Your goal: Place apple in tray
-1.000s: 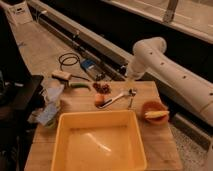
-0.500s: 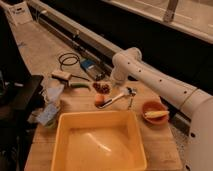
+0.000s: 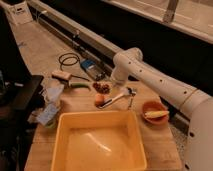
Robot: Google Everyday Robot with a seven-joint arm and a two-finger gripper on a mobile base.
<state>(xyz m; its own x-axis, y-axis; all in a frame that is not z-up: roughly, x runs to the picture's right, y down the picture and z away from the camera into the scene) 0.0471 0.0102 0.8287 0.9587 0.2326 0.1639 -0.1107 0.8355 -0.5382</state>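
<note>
Gripper open/closed state: can't tell. Small round orange-red apple lies near it, down-left toward camera, not held. Large yellow rectangular plastic tray sits just past the apple, same direction.

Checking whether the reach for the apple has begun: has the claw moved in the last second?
Yes. The claw has swung left, from above the head of the metal utensil to next to the grapes, just beyond the apple.

free: I see open room over the tray | blocked: my pincer hovers well above the tabletop just beside apple, grapes close behind | side: orange bowl near tray corner
</note>
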